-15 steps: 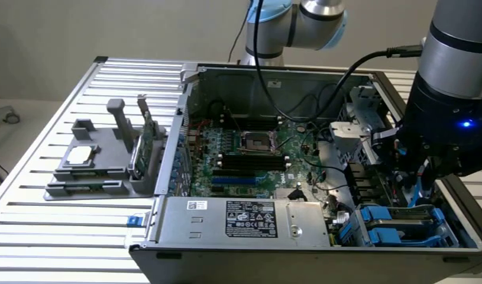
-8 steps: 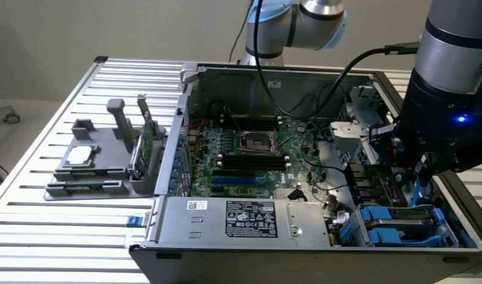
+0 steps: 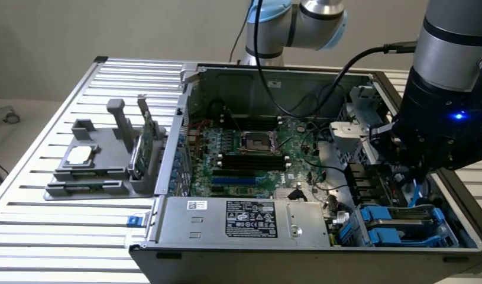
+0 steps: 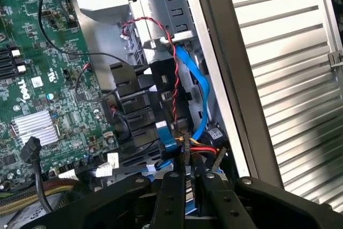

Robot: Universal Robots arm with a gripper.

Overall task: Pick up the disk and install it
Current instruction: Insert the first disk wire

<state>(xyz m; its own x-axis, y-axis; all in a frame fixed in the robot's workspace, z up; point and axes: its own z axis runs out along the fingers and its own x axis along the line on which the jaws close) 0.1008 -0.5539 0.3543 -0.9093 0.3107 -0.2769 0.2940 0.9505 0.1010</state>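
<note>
The disk point(image 3: 404, 217) lies flat as a silver-grey slab between blue plastic rails in the drive bay at the front corner of the open computer case point(image 3: 249, 234), on the exterior view's right. My gripper point(image 3: 406, 171) hangs just above and behind that bay, over the black drive cage. In the wrist view the two black fingers point(image 4: 170, 202) of my gripper point(image 4: 188, 199) stand almost together with a thin slit between them. Something thin sits in that slit. Below the fingers run a blue data cable point(image 4: 195, 87) and a red-black twisted wire point(image 4: 172, 73).
The green motherboard point(image 3: 241, 154) fills the case floor, with the power supply point(image 3: 249, 219) along the front. On the exterior view's left a grey holder point(image 3: 99, 160) carries a small square chip point(image 3: 79, 155) and an upright green card point(image 3: 146, 142). The slatted metal table point(image 4: 289, 68) surrounds the case.
</note>
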